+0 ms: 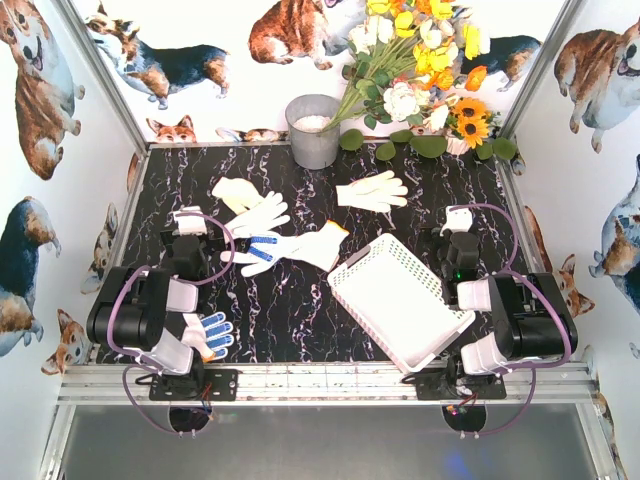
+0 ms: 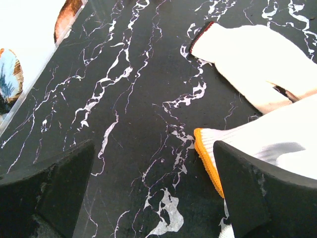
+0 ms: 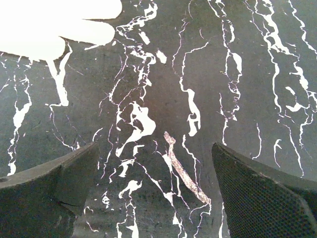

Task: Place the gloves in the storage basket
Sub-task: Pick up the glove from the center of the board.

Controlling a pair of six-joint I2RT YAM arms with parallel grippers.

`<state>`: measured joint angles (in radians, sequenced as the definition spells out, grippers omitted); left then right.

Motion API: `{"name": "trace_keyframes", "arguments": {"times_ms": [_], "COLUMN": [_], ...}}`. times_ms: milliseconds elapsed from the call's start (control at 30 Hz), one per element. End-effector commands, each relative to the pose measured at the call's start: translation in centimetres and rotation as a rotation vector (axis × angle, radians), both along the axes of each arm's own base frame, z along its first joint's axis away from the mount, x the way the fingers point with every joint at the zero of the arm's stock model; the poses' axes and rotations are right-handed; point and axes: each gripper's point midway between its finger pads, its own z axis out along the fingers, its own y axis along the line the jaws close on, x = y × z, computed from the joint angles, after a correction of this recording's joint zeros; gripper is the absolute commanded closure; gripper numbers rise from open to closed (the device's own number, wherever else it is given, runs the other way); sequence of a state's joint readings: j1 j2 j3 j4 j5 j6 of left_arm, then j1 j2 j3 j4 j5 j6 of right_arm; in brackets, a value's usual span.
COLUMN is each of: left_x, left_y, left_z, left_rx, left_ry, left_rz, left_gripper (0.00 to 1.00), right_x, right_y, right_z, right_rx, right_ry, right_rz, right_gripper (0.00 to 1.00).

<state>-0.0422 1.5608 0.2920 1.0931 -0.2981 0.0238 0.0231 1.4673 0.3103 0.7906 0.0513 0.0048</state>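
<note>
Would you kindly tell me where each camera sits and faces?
Top external: above and behind the arms, looking down on the black marble table; left arm and right arm show.
Left wrist: on that wrist, facing tabletop; left gripper beside an orange-cuffed white knit glove.
Right wrist: likewise; right gripper over veined marble.
All three share the table.

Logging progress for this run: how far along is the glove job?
Done: nothing that shows, as the storage basket looks empty. In hand: nothing, as the left gripper and right gripper are both open and empty. Left: all the gloves lying mid-table, plus the blue-dotted glove by the left arm's base.
</note>
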Motion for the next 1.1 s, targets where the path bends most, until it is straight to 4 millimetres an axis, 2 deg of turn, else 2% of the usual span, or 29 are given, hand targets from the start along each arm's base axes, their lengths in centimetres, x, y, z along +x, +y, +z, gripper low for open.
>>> {"name": "trace_keyframes", "arguments": {"times_ms": [0, 333, 433, 533, 633, 667, 833, 933, 1067], "left_x": [0.5, 0.5, -0.1, -0.5, -1.3, -1.7, -3.7, -3.9, -3.0], "left_y": [-0.1, 0.0, 1.2, 1.3, 1.5, 1.6, 2.4, 0.8, -2.5], "left_z": [0.8, 0.8, 1.2, 2.5, 5.0, 5.8, 9.7, 11.6, 12.8], "left_rx": [-0.001, -0.004, -0.017, -0.002, 0.009, -0.008, -0.171, -0.247, -0.314], "left_ry": [-0.025, -0.025, -0.051, -0.055, -0.063, -0.073, -0.072, -0.012, 0.157], "left_rz": [-0.011, -0.009, 0.071, 0.089, 0.156, 0.174, 0.297, 0.243, 0.098], "left_gripper": [0.0, 0.0, 0.0, 0.0, 0.0, 0.0, 0.0, 0.0, 0.0], "right_x": [1.2, 1.2, 1.0, 0.2, -2.2, -3.0, -5.8, -6.8, -6.7], "right_y": [0.3, 0.2, -0.5, -2.6, -5.6, -5.8, -3.6, -2.1, 0.8], "right_z": [2.2, 2.3, 2.6, 4.9, 9.1, 10.4, 14.7, 16.4, 18.1], "right_rx": [0.003, 0.005, -0.002, -0.032, 0.05, 0.077, 0.201, 0.315, 0.374], "right_ry": [-0.089, -0.089, -0.107, -0.124, -0.101, -0.097, -0.171, -0.174, -0.104], "right_rz": [0.025, 0.018, -0.032, -0.205, -0.445, -0.457, -0.288, -0.22, -0.073], "right_gripper": [0.0, 0.0, 0.0, 0.0, 0.0, 0.0, 0.0, 0.0, 0.0]}}
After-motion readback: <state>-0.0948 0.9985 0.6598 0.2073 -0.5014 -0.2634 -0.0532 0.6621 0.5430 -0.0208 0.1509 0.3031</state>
